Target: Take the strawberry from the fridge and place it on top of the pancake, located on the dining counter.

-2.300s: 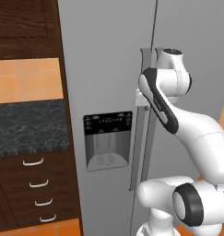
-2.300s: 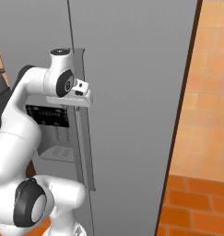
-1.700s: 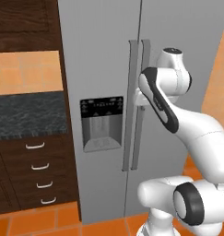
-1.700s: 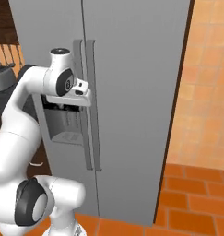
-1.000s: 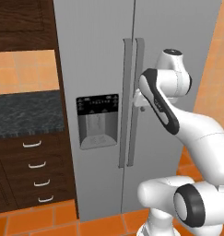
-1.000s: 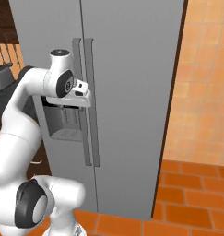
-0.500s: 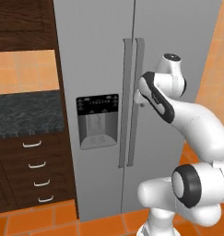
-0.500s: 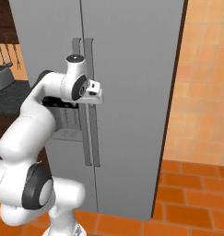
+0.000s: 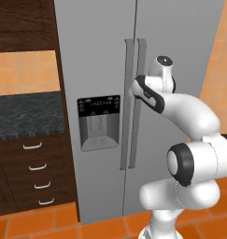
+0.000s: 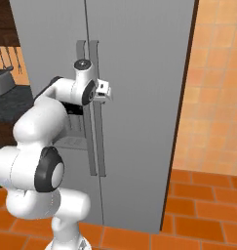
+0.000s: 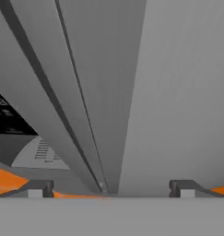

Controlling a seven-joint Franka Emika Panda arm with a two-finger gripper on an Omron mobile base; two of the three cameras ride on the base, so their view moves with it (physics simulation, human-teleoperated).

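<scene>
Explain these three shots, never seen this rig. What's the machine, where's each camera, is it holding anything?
It is a white robot arm on a driving base, in a rendered kitchen. Two cameras sit on the base behind the arm, one to its left, one to its right. Both show the closed grey fridge with its two long handles and black dispenser panel. The third camera rides on the hand and looks along the claw, whose two dark fingertips stand apart, so it is open and holds nothing. It faces the door handles closely.

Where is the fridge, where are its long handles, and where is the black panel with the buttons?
fridge [image 10: 139,97], right base view, on its plain right door.
handles [image 9: 135,102], left base view, between the two vertical bars.
black panel [image 9: 98,105], left base view, on its button strip.
</scene>
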